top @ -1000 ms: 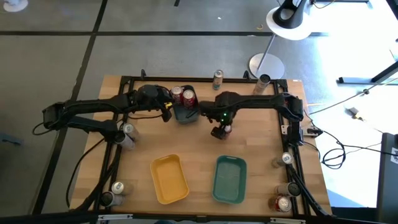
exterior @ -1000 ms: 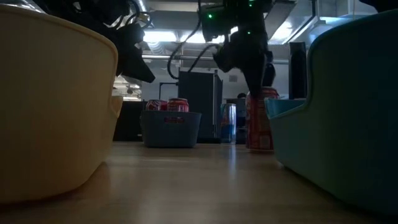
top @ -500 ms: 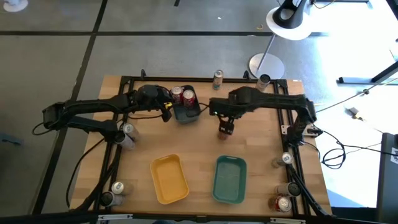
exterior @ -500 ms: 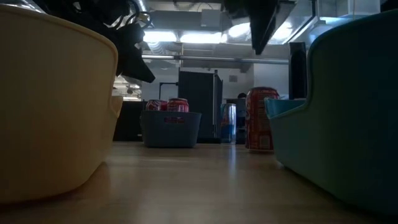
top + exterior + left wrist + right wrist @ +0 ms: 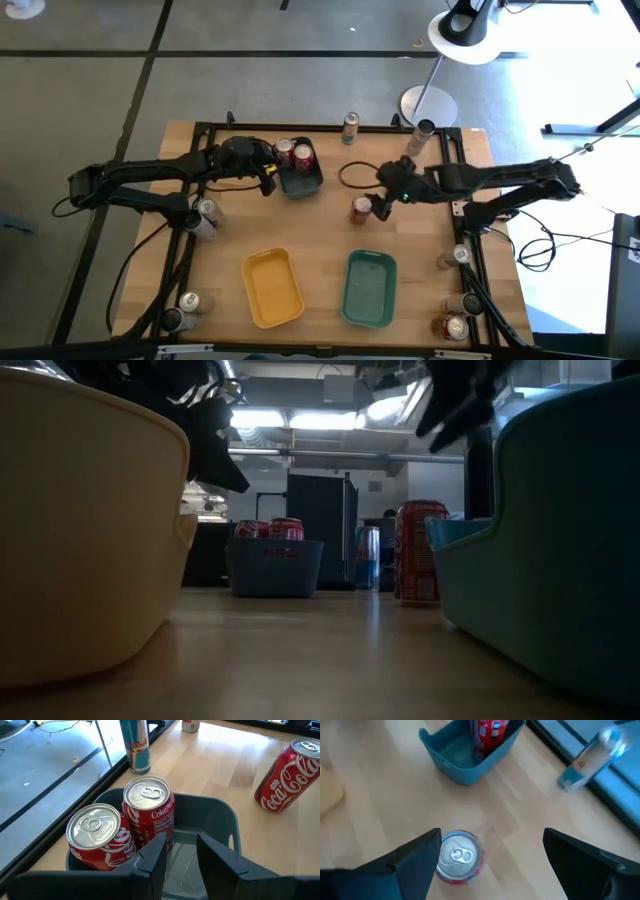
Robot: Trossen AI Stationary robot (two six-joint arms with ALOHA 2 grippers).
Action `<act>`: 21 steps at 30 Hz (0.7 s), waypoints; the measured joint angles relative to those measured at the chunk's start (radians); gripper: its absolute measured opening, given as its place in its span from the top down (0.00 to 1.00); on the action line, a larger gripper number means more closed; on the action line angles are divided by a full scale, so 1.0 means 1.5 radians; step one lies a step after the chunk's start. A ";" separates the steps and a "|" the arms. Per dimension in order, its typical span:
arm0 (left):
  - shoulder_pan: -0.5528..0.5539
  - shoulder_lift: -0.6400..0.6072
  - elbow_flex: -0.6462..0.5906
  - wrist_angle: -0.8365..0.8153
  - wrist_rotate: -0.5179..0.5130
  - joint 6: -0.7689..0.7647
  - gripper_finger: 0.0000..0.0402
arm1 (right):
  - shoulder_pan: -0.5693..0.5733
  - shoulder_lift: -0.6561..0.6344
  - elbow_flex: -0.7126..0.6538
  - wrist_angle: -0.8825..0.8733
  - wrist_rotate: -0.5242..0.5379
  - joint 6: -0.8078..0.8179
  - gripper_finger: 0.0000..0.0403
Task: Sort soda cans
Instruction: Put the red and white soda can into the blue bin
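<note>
On the desk (image 5: 320,255) stand three trays: one dark blue tray (image 5: 300,180), one yellow tray (image 5: 272,288) and one teal tray (image 5: 369,289). Two red cans (image 5: 294,153) sit in the dark blue tray and a third red can (image 5: 361,209) stands alone mid-desk. Around the edges are more cans: a slim can (image 5: 349,124), four at the left (image 5: 205,209) and three at the right (image 5: 458,327), counted as far as they can be made out.

Glossy metal soda cans (image 5: 120,827) on smooth wooden table (image 5: 320,240).
</note>
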 joint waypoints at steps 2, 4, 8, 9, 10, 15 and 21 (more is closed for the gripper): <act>0.000 0.000 0.000 0.000 0.000 0.008 0.75 | 0.000 -0.035 -0.085 0.089 -0.002 0.031 0.13; 0.000 0.000 0.000 0.001 0.000 0.010 0.75 | 0.000 -0.058 -0.145 0.173 -0.016 0.072 0.13; 0.000 0.000 0.000 0.001 0.000 0.008 0.75 | 0.000 -0.062 -0.205 0.273 -0.098 0.109 0.13; 0.000 0.000 0.000 0.001 0.000 0.008 0.75 | 0.001 -0.059 -0.211 0.284 -0.105 0.109 0.13; 0.000 0.000 0.000 0.001 0.000 0.008 0.75 | 0.001 -0.055 -0.211 0.294 -0.105 0.109 0.13; 0.000 0.000 0.000 0.002 0.000 0.003 0.75 | 0.001 -0.052 -0.211 0.289 -0.046 0.083 0.07; 0.000 0.000 0.000 0.000 0.000 0.001 0.75 | 0.000 -0.052 -0.211 0.284 -0.032 0.061 0.03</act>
